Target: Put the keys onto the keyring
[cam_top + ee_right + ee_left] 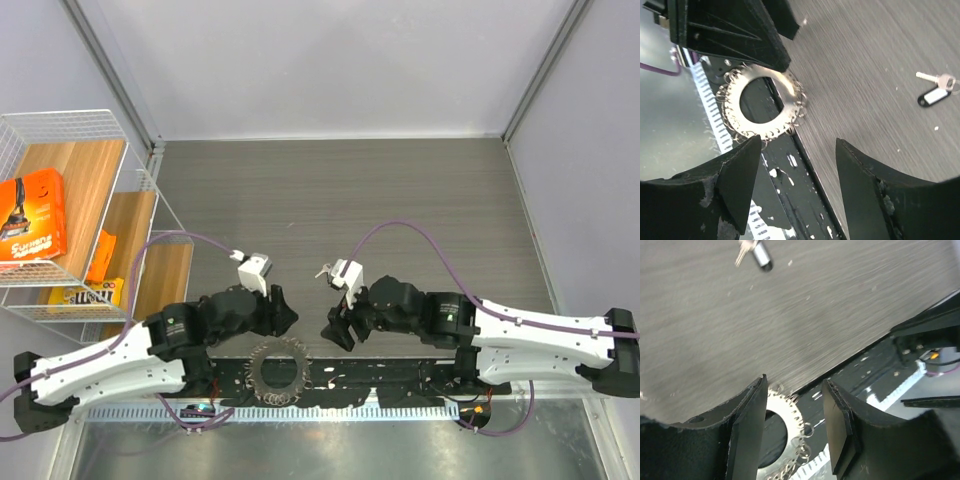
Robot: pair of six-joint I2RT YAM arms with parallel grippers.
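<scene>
The keyring (278, 370) is a silvery gear-like disc rimmed with many tiny rings. It lies flat, half on the black rail at the table's near edge. It also shows in the left wrist view (790, 415) and the right wrist view (762, 107). A small silver key with a dark tag (935, 91) lies alone on the table, also seen in the left wrist view (754, 252) and, tiny, in the top view (323, 270). My left gripper (285, 318) (795, 385) is open high above the table, beyond the disc's far edge. My right gripper (335, 330) (799, 142) is open and empty to the disc's right.
A white wire basket (70, 130) with an orange box (30, 215) and wooden shelves stands at the far left. The black rail (380, 380) and a white slotted strip (330, 410) run along the near edge. Grey walls close the table's sides and back.
</scene>
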